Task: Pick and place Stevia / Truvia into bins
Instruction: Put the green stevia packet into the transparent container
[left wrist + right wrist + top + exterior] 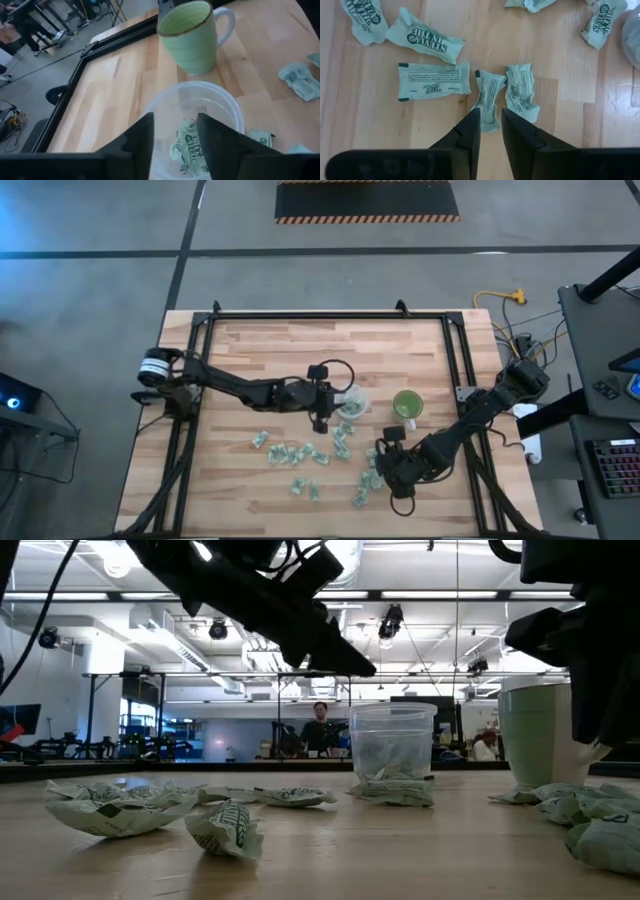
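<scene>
Left gripper [174,137] hangs over the clear cup [227,107] with its fingers spread and nothing between them; a green packet [187,147] lies in the bottom of the cup right under the gap, so I judge that drop is done. Beside the clear cup stands the green mug [190,37], empty as far as I can see.

My right gripper [490,127] is low over the wooden table [445,125], fingers parted a little and holding nothing, and a single packet [487,97] lies endwise just ahead of the tips. A second packet [521,92] lies touching it on one side, and a third [434,81] is close on the other.

To do this pick well, I would keep the fingers straddling only the middle packet, come straight down, and close across its narrow width. The neighbour touching it is the risk: it could get pinched too or be dragged along.
</scene>
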`<state>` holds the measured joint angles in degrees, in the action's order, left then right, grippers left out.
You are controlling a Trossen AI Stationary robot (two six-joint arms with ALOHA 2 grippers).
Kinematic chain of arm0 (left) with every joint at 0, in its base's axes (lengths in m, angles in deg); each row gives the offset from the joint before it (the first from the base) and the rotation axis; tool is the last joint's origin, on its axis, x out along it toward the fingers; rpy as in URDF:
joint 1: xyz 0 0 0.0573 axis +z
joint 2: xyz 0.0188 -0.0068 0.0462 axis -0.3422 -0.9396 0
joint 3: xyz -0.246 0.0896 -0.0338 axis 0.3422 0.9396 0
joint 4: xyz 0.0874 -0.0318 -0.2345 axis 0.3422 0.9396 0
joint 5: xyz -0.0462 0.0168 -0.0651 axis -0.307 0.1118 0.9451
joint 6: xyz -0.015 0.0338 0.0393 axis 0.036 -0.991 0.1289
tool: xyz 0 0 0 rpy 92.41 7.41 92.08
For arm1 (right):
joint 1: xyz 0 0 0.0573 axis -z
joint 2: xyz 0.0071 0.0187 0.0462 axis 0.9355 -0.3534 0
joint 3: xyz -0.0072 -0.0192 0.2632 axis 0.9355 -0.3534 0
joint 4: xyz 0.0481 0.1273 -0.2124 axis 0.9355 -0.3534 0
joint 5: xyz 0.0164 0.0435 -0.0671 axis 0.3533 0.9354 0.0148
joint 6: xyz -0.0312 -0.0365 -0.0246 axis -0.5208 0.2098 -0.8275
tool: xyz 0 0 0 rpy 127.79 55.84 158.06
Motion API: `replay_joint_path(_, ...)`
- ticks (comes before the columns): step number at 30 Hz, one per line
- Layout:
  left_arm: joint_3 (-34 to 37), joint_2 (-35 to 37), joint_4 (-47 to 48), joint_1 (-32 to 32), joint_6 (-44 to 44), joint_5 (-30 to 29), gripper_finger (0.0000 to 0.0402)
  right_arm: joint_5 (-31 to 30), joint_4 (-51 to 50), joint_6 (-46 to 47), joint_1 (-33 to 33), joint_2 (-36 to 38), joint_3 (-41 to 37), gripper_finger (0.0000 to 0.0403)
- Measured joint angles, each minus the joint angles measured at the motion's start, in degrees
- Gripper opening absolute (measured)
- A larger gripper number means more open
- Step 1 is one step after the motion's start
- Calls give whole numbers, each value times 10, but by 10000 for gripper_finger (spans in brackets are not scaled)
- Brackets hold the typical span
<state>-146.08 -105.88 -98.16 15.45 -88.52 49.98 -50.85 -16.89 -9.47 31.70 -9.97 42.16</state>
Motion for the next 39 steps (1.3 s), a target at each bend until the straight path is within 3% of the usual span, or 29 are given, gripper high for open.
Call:
replay_joint_path(6, 0, 29, 46, -7, 19, 0, 168, -14, 33, 16, 2, 0, -24, 68)
replay_joint_path(18, 12, 76, 162, -25, 92, 0, 170, -12, 108, 30, 6, -8, -58, 68)
replay_joint_path(30, 18, 95, 242, -58, 157, 0, 170, 22, 113, 33, 7, -20, -73, 66)
replay_joint_path(39, 18, 97, 373, -84, 254, 0, 170, 39, 112, 26, 7, -5, -73, 15)
